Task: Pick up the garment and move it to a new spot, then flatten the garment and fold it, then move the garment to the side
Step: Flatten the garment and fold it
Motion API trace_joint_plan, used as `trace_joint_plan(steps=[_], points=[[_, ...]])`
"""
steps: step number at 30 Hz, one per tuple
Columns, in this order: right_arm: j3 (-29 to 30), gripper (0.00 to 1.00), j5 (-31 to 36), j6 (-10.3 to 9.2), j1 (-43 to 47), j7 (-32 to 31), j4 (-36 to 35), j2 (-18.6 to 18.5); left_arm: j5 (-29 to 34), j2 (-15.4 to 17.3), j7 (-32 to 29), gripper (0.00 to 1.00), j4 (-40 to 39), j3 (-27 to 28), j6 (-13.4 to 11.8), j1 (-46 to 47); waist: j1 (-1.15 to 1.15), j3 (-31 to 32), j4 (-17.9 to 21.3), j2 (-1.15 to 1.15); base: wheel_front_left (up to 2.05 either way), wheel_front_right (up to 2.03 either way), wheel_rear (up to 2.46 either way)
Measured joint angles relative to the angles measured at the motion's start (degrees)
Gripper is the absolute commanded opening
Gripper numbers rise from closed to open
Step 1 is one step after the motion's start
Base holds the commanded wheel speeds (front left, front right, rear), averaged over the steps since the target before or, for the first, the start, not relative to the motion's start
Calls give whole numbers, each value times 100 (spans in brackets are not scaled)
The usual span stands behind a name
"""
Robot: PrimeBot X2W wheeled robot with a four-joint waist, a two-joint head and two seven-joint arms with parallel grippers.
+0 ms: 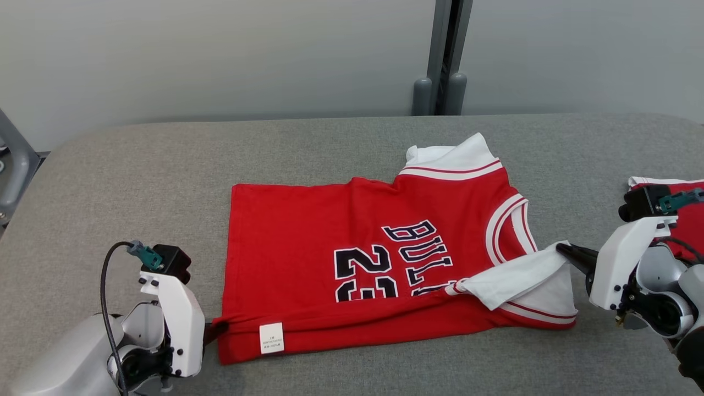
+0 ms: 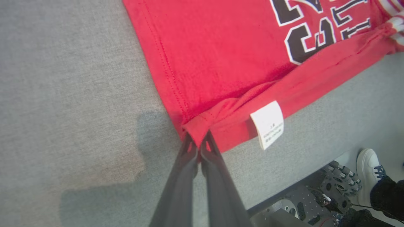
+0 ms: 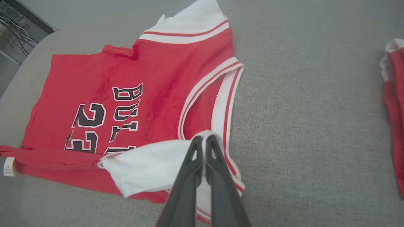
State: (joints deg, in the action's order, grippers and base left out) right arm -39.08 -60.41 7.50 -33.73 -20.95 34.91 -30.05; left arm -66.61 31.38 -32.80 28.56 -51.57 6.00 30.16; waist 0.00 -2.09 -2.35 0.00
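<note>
Left gripper (image 2: 199, 143): fingers pressed together, clamped on the near hem corner (image 2: 196, 126) of the garment (image 1: 308, 231).
Right gripper (image 3: 204, 140): fingers together, clamped on the white sleeve (image 3: 148, 167) at the near shoulder.
Edge between the grips: the near side of the garment runs as a rolled band from one grip to the other, turned over onto the front and carrying a white care label (image 1: 271, 337).
Garment position: front up on the grey table (image 1: 137, 165), in the middle, between the two arms.
Long axis: left to right across the table, hem at the robot's left, collar at its right; the line between the two grips runs parallel to it.
Direction from the hands: the rest of the cloth lies away from the robot, beyond both grips, out to the far sleeve (image 1: 451, 157).
Nearer arm: each holds its own end, so neither need cross.
Step, as judged: a lengthwise fold, begun.
Next move calls for: both grips opening to let go of the band.
Neighbour: a second red garment (image 3: 394, 110) at the right, well apart.
</note>
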Motion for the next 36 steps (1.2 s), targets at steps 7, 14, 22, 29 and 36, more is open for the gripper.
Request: trace_joint_plan(steps=[7, 14, 22, 29, 36], points=[[-189, 0, 36, 0, -257, 155, 256, 169, 8, -179, 63, 0, 468, -69, 93, 269, 0, -170, 67, 0, 0, 0, 0], [-382, 0, -26, 0, -393, 409, 325, 225, 146, -334, 452, 0, 916, -109, 125, 479, 0, -247, 91, 0, 0, 0, 0], [-625, 0, -107, 0, -531, 808, 380, 235, 101, -387, 603, 0, 950, -307, 132, 623, 0, -317, 70, 0, 0, 0, 0], [-822, 0, -170, 0, -638, 1194, 485, 244, 0, -291, 671, 20, 789, -593, 134, 682, 0, -349, 51, 0, 0, 0, 0], [-1010, 0, -231, 0, -736, 1434, 759, 253, -119, -276, 842, 0, 894, -732, 134, 776, 0, -350, 55, 0, 0, 0, 0]])
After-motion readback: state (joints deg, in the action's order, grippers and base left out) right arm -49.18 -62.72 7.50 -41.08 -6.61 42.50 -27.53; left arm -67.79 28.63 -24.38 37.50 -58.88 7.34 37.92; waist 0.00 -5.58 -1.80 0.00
